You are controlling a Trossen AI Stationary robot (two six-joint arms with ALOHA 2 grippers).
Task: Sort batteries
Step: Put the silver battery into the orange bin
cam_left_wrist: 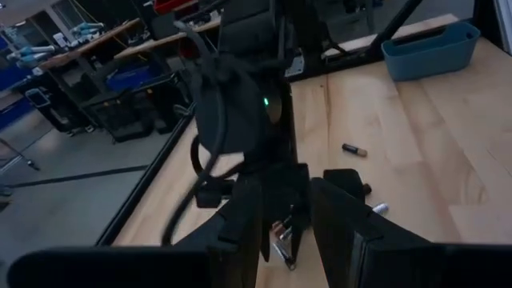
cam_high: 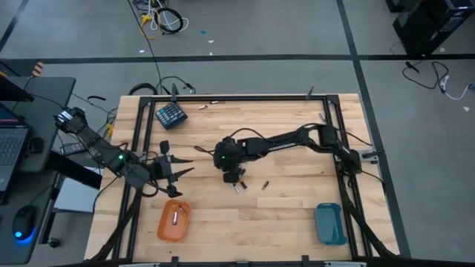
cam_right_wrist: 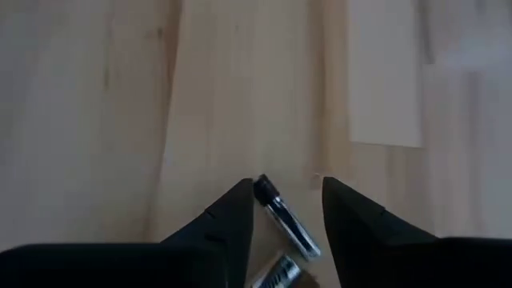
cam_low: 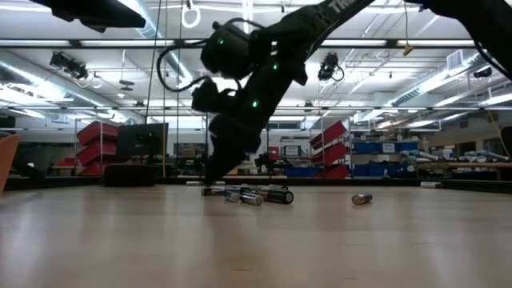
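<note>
Several small batteries (cam_high: 239,187) lie in a loose cluster on the wooden table (cam_high: 297,215), and one more (cam_high: 264,185) lies a little to their right. My right gripper (cam_right_wrist: 284,196) is open and slants down over the cluster. Its fingers stand on either side of a dark battery (cam_right_wrist: 284,220) lying flat, and a silvery one (cam_right_wrist: 276,272) lies nearer the wrist. In the low view the fingers come down just above the cluster (cam_low: 256,194). My left gripper (cam_high: 179,167) hovers open above the table, past the far edge of the orange tray (cam_high: 173,221), which holds two batteries (cam_high: 175,216).
A teal tray (cam_high: 329,222) stands near the front right. A dark teal keypad-like block (cam_high: 171,115) lies at the far left. A black frame (cam_high: 338,148) borders the table. Bare wood lies between the two trays.
</note>
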